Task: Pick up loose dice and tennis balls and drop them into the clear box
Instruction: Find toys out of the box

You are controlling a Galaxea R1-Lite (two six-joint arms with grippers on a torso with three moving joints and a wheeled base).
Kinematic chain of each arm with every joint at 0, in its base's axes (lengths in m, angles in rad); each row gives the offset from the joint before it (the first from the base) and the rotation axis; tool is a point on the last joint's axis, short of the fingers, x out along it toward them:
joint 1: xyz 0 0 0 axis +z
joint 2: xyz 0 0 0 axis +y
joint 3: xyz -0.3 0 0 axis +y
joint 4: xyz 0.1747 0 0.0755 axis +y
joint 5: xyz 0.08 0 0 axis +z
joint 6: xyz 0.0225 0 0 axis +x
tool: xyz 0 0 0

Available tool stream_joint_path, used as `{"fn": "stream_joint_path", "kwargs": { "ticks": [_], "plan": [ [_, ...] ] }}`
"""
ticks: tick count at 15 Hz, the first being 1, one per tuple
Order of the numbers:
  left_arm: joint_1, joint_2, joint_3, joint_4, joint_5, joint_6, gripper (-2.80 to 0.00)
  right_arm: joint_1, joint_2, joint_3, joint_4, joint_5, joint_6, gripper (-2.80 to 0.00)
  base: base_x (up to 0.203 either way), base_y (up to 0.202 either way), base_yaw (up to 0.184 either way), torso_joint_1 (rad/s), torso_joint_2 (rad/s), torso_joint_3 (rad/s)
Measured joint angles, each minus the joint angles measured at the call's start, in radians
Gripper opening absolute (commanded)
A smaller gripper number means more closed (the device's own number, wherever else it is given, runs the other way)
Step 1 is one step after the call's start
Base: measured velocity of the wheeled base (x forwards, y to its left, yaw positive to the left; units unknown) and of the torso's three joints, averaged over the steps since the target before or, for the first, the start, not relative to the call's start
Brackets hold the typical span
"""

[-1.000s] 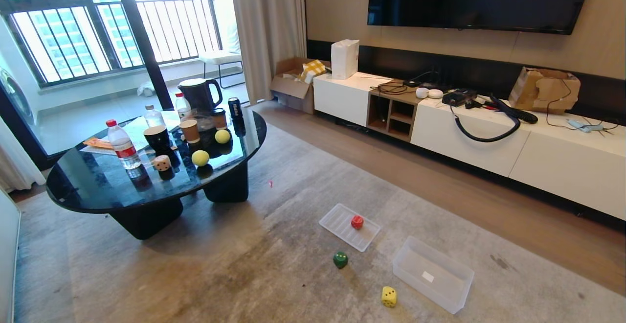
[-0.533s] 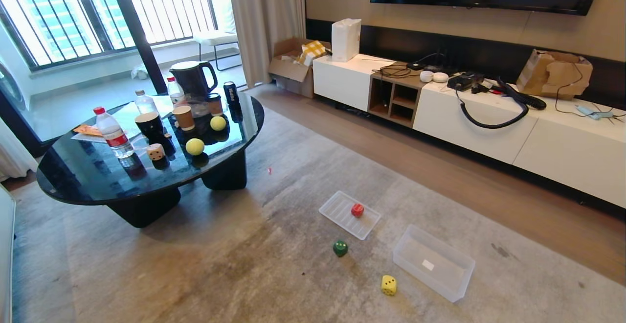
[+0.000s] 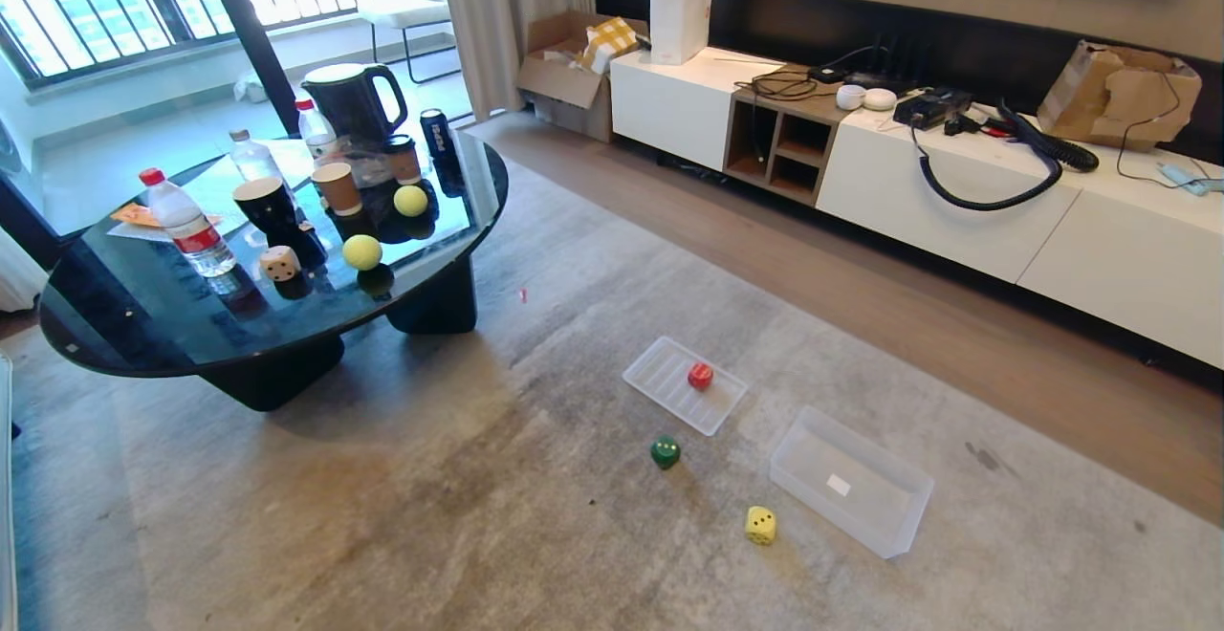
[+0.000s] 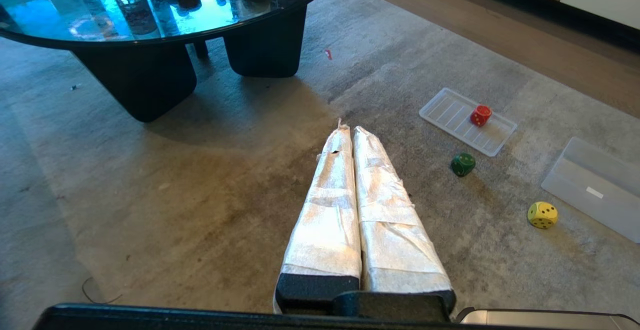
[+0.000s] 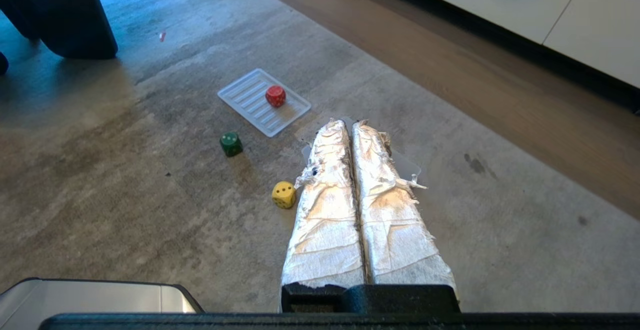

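Both grippers (image 4: 350, 132) (image 5: 352, 125) closed, above carpet (image 3: 382, 516)

On the grey carpet a red die (image 3: 700, 376) sits in a flat ribbed translucent tray (image 3: 665, 384), a dark green die (image 3: 666, 451) and a yellow die (image 3: 760, 525) lie loose near the clear rectangular plastic box (image 3: 894, 535) — two yellow-green tennis balls (image 3: 362, 251) and a beige die (image 3: 280, 263) rest on the round black glass table (image 3: 143, 325).

Four dice: red (image 3: 700, 376), green (image 3: 666, 451), yellow (image 3: 760, 525), beige (image 3: 280, 263); two tennis balls (image 3: 362, 251); one clear box (image 3: 850, 482).
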Motion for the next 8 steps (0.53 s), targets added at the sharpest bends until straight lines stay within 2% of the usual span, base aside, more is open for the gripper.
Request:
{"fn": "stream_joint_path", "kwargs": {
  "ticks": [8],
  "plan": [
    [0.0,0.0,0.0,0.0,0.0,0.0,-2.8,0.0,0.0,0.0,0.0,0.0,0.0,-2.8,0.0,0.0,0.0,0.005,0.0,-0.193]
  ]
}}
